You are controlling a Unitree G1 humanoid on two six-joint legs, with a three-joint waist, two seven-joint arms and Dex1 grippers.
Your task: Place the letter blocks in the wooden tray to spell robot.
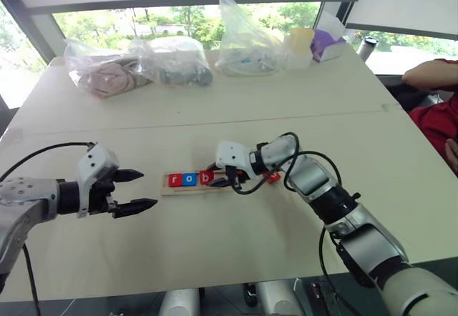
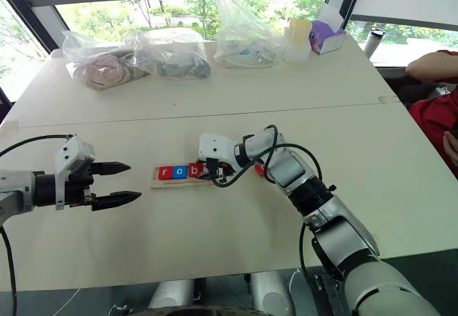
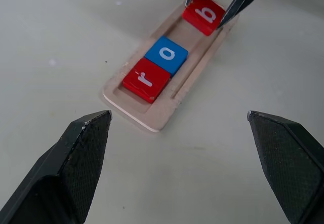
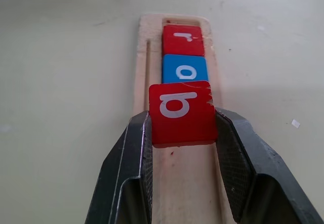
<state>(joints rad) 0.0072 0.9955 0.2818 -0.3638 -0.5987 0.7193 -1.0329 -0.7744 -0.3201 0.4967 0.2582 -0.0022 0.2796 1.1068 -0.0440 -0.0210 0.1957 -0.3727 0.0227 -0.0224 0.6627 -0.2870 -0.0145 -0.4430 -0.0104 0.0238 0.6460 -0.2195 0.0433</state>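
The wooden tray lies across the middle of the table. In its recess sit a red r block and, beside it, a blue o block. My right gripper is shut on a red b block, holding it by its two side edges just above the tray, with a gap still between it and the o. Another red tile lies on the table, half hidden behind my right wrist. My left gripper hovers open just left of the tray's end, holding nothing.
Several clear plastic bags with contents line the far side of the table, next to a pale cup and a purple box. A person's red sleeve is at the right edge. Bare tabletop lies in front of the tray.
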